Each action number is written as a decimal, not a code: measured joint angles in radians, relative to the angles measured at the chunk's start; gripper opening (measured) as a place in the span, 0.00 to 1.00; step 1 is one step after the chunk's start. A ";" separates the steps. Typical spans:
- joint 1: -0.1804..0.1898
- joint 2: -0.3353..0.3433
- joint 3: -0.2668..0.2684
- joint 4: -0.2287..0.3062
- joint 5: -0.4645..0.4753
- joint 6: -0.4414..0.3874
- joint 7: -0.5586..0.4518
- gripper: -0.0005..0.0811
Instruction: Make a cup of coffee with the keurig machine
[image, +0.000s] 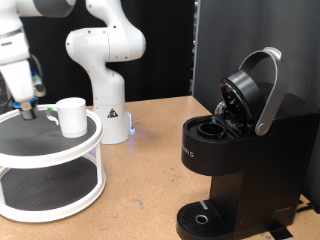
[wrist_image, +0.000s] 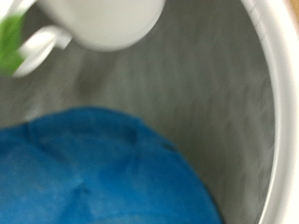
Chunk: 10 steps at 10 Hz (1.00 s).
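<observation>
A white robot arm's jaws (image: 27, 108) hang low over a white two-tier stand (image: 50, 165) on the bench (image: 140, 180); whether they are open or closed cannot be told. Just beside them stands the cup (image: 72, 116). A blurred blue-topped pod (wrist_image: 103, 173) fills the wrist view. Well apart, the keurig machine (image: 240, 150) waits with its lid raised, probably to receive a pod.

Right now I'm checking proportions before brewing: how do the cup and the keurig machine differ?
The cup is small, white and round; the keurig machine is large, boxy and black. The cup stands on the white tiered stand beside the tool; the machine sits on the table, lid raised.
</observation>
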 joint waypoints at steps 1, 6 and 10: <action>0.023 0.000 0.009 -0.008 0.056 0.000 0.012 0.59; 0.109 0.001 0.088 -0.004 0.262 0.052 0.201 0.59; 0.119 0.000 0.084 -0.014 0.363 0.062 0.211 0.59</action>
